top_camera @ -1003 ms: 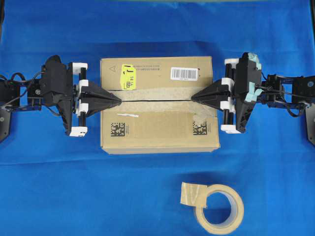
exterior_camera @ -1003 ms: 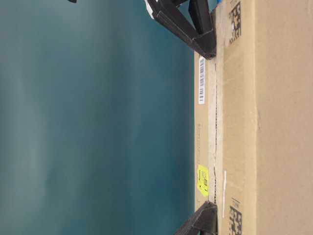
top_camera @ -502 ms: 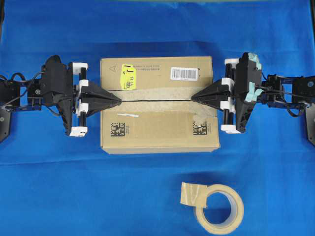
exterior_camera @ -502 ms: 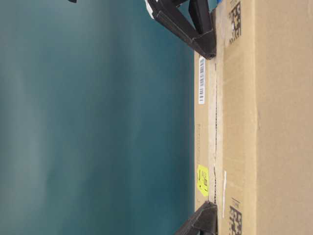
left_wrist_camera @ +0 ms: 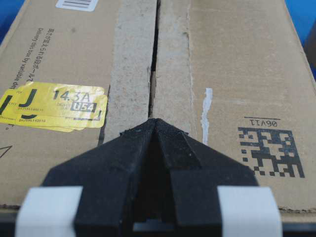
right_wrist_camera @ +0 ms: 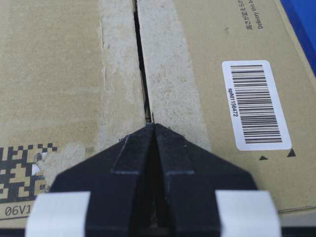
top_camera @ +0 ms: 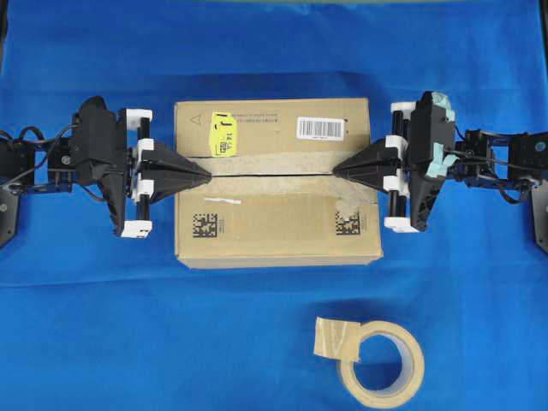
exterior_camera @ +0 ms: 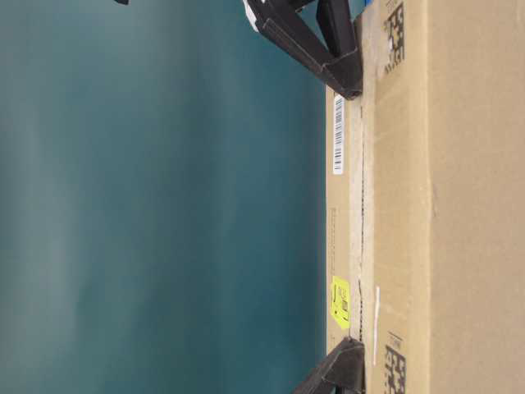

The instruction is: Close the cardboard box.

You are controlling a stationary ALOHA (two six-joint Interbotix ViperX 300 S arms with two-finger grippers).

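The cardboard box point(top_camera: 274, 218) lies on the blue cloth with its two top flaps folded flat, meeting along a thin centre seam point(left_wrist_camera: 153, 59) point(right_wrist_camera: 140, 64). A yellow sticker point(top_camera: 223, 134) and a white barcode label point(top_camera: 321, 128) mark the far flap. My left gripper point(top_camera: 209, 174) is shut, its tip resting on the seam at the box's left end point(left_wrist_camera: 154, 121). At the right end my right gripper point(top_camera: 335, 171) is also shut, tip on the seam point(right_wrist_camera: 154, 126). The table-level view shows both tips point(exterior_camera: 349, 82) point(exterior_camera: 349, 353) on the box top point(exterior_camera: 459, 205).
A beige tape roll point(top_camera: 381, 364) with a loose end lies on the cloth in front of the box, to the right. Blue cloth point(top_camera: 128, 325) surrounds the box on all sides.
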